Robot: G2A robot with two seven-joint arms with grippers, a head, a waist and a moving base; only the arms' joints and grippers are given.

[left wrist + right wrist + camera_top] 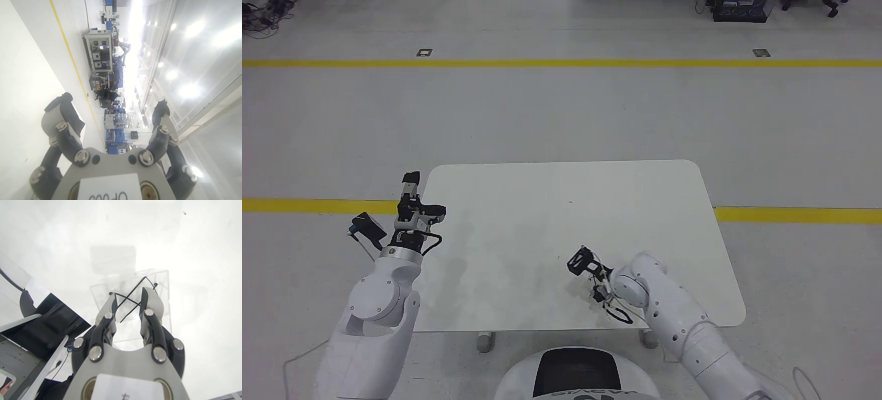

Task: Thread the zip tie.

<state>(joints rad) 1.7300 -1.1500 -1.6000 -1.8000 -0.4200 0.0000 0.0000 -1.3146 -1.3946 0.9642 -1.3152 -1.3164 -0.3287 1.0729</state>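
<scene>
Two black zip ties (129,301) lie crossed inside a small clear plastic box (167,291) on the white table (572,200). My right gripper (128,294) hangs over the box near the table's front right (583,264), open, with one finger on each side of the crossing; I cannot tell whether the pads touch the ties. One tie's head (110,293) is beside one finger, the other tie's head (155,284) beside the other finger. My left gripper (113,100) is raised at the table's left edge (420,200), open, pointing out into the room with nothing between its fingers.
The tabletop around the box is bare white. The table's front edge lies close to the right arm. Beyond the table is grey floor with yellow lines (562,63); machines and racks (100,51) stand far off in the room.
</scene>
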